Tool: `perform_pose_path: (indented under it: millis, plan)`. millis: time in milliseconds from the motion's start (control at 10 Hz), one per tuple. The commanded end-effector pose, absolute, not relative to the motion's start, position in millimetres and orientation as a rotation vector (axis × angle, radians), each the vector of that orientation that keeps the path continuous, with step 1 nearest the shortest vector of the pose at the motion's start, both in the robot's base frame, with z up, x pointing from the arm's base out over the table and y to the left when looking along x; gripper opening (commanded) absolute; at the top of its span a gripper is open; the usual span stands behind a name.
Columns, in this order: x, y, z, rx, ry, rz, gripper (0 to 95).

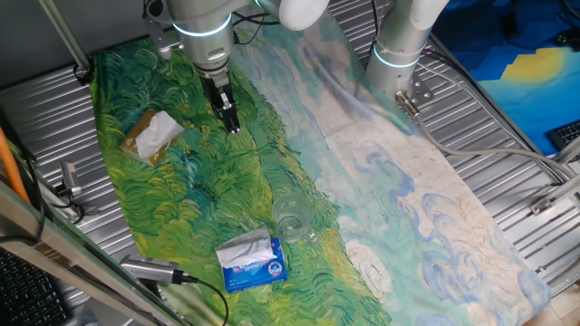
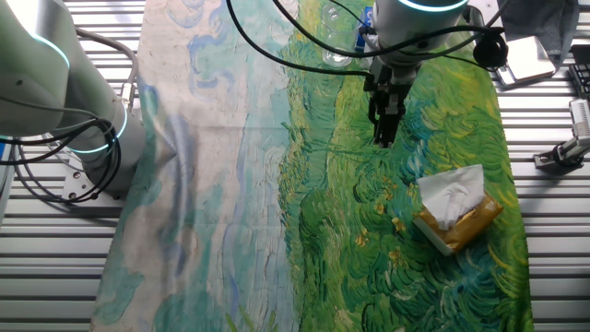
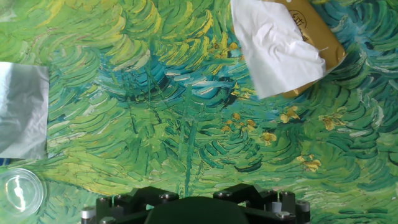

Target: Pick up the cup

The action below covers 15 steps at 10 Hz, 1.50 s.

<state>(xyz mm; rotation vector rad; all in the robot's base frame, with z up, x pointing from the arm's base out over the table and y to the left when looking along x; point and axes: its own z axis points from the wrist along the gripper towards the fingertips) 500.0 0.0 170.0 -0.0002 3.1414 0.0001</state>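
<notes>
Hanging open and empty, fingers (image 1: 233, 122) sit well apart from cup (image 1: 290, 224) (its round rim (image 3: 20, 191) clearest in hand view).

Clear glossy plastic cup (image 1: 292, 223); matt, seemingly cloth cover (image 1: 381, 181); ribbed metal table (image 1: 507, 136).

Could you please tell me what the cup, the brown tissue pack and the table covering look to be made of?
The cup looks like thin clear plastic: the pattern beneath shows through, with glints on its rim. The brown tissue pack seems a soft glossy wrapper, probably plastic film, with white paper tissue sticking out. The table covering appears to be printed cloth, matte, with slight wrinkles.
</notes>
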Motion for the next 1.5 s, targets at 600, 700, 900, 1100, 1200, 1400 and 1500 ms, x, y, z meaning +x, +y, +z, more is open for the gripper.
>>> perform_pose_path:
  millis: [600, 700, 900, 1100, 1200, 1400, 1500]
  plan:
    - [499.9, 0.1, 170.2, -0.032, 3.151, 0.074, 0.0]
    - [499.9, 0.1, 170.2, -0.032, 3.151, 0.074, 0.0]
    - [499.9, 0.1, 170.2, -0.040, 3.148, 0.069, 0.0]
    - [499.8, 0.2, 170.5, -0.035, 3.149, 0.066, 0.0]
    - [499.8, 0.2, 170.6, -0.033, 3.149, 0.070, 0.0]
    - [499.7, 0.2, 170.6, -0.042, 3.150, 0.071, 0.0]
    - [499.7, 0.2, 170.6, -0.050, 3.150, 0.069, 0.0]
